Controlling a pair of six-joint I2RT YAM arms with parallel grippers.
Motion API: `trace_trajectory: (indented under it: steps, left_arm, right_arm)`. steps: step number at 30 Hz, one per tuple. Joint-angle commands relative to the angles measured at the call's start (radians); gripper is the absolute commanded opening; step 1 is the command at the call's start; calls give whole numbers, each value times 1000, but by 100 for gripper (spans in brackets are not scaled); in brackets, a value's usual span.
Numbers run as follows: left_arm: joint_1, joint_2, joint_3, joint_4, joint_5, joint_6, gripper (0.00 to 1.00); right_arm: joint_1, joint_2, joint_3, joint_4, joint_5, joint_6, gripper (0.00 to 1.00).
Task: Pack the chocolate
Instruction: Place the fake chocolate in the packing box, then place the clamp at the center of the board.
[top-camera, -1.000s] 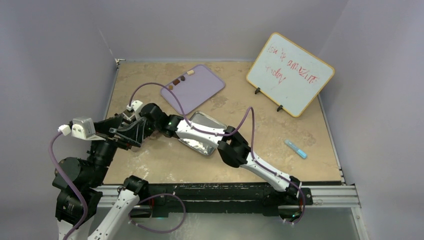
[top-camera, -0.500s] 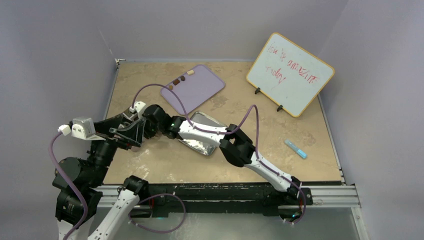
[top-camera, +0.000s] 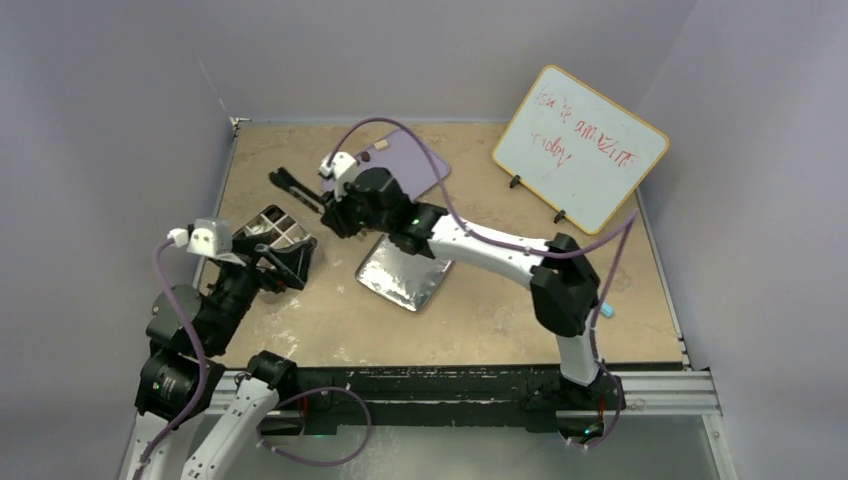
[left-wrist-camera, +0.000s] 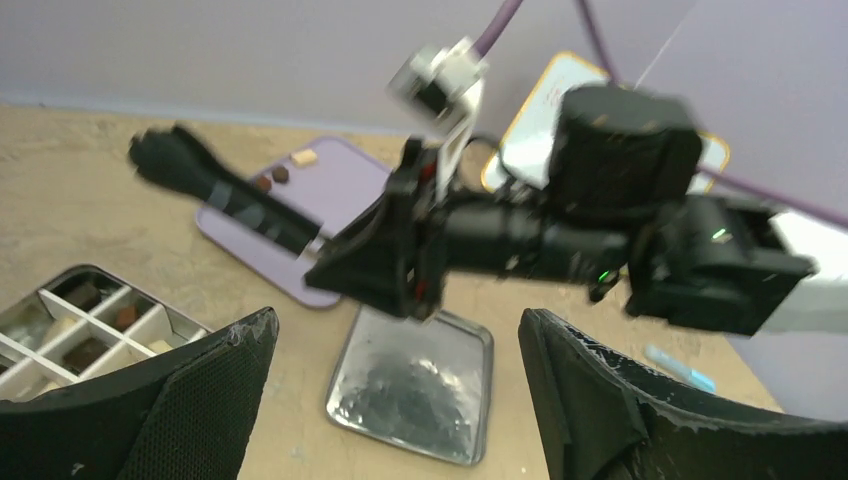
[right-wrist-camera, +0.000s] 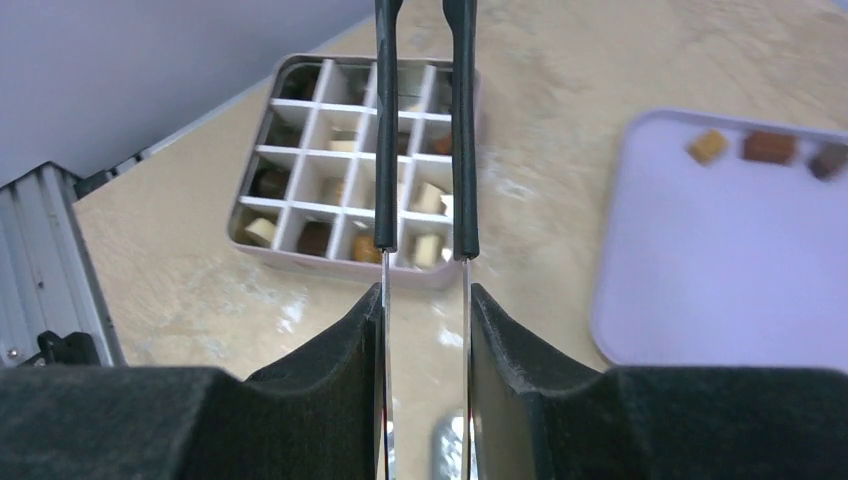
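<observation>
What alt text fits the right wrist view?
The right gripper, holding a pair of tongs, points over a divided box with chocolates in many cells. At the picture's right, three more chocolates sit along the far edge of a lilac tray on the tan table.

Whiteboard, propped at the far right of the worktop: red handwritten marker text is carried in two slanting lines. The long word of the upper line is read as "amazing". The remaining words are too small to be read.
</observation>
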Motion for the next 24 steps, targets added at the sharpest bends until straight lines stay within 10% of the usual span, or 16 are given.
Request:
trace_trajectory:
  steps: [1,15,24]
  left_arm:
    - [4,67,-47,12,99,-24,89]
    - [4,404,-131,28,325,43,97]
    - [4,432,-134,16,90,32,100]
  right_arm:
    - [-65,-145,-144,15,36,24,33]
    - [-188,-485,-459,-347,373,85,34]
    - [-340,-504,-558,-522,427,231,34]
